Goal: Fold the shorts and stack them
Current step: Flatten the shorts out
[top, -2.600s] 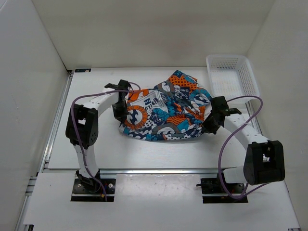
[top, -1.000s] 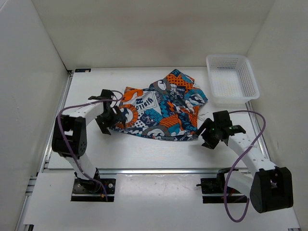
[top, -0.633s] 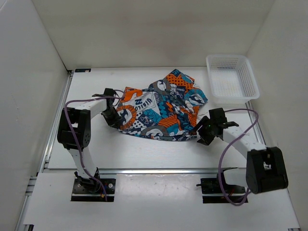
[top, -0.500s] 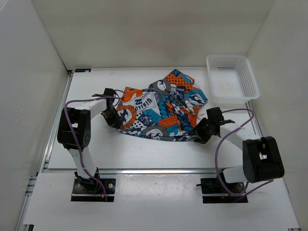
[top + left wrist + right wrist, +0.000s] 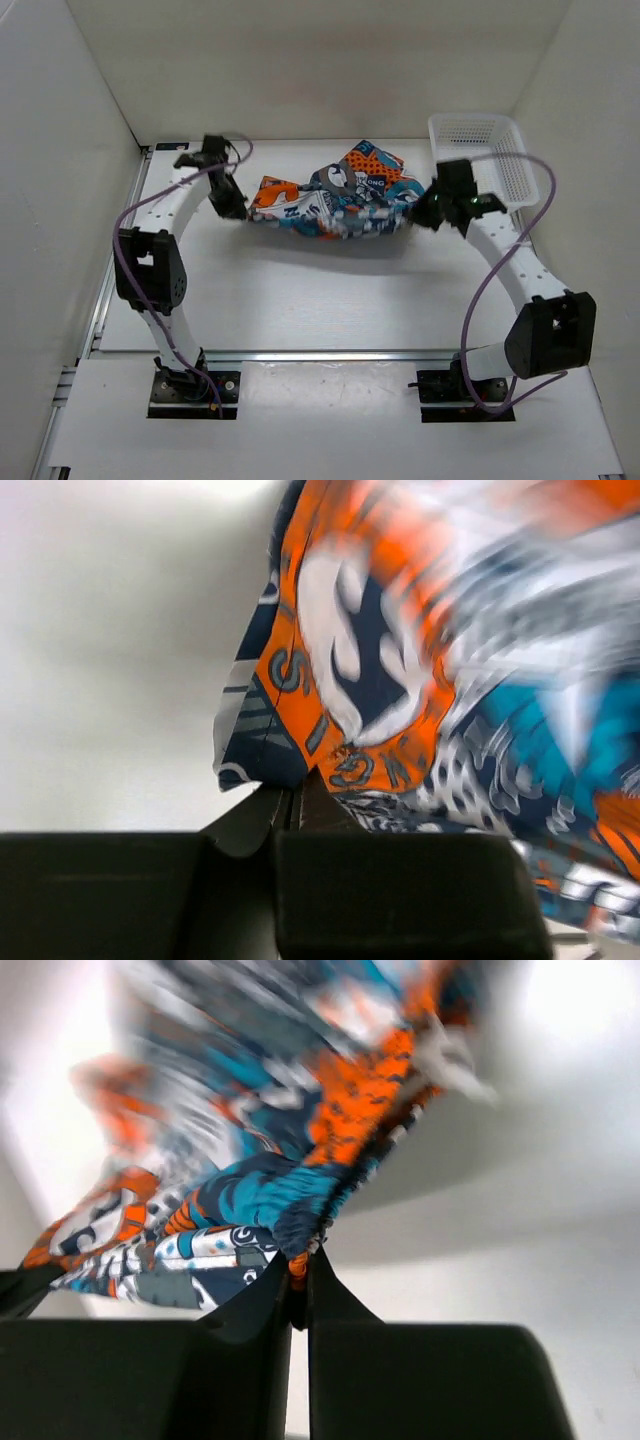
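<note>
1. The shorts (image 5: 330, 203): just one pair, and it's hanging stretched between the two grippers, sagging in the middle over the back half of the table (image 5: 300, 300), with its shadow showing underneath.
2. The left gripper (image 5: 234, 206) is pinching the left corner of the cloth. In the left wrist view the fingers are pressing tight together on the orange and navy edge.
3. The right gripper (image 5: 424, 211) is doing the same on the right end, with its fingers clamping a bunched teal and orange hem.
4. One white mesh basket (image 5: 519, 160) is sitting in the back right corner, just beside the right gripper.
</note>
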Available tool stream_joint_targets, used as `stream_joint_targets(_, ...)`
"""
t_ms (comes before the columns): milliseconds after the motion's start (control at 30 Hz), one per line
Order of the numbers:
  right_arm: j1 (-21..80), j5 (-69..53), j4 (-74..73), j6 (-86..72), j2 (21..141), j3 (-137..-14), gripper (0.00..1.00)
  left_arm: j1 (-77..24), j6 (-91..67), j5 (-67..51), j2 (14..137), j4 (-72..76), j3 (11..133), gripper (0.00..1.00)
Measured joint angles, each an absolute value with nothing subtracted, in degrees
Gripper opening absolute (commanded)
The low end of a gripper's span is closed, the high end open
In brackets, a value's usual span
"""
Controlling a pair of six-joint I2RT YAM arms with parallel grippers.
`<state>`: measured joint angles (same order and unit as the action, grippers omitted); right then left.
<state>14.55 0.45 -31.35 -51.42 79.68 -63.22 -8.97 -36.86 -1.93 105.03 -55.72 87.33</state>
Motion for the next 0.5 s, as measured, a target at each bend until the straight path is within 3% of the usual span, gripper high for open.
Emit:
stream_joint_targets(200, 14.3, 0.9, -37.4, -37.8, 77.1, -94.0, 0.00, -6.8, -34.2, -2.9, 96.7, -59.2, 115.2, 0.10)
stream_joint_targets(500, 14.8, -9.9, -46.9, -26.7, 61.2, -111.9, 0.00, -5.9, -35.3, -9.7, 66.1, -60.1, 128.3, 0.10)
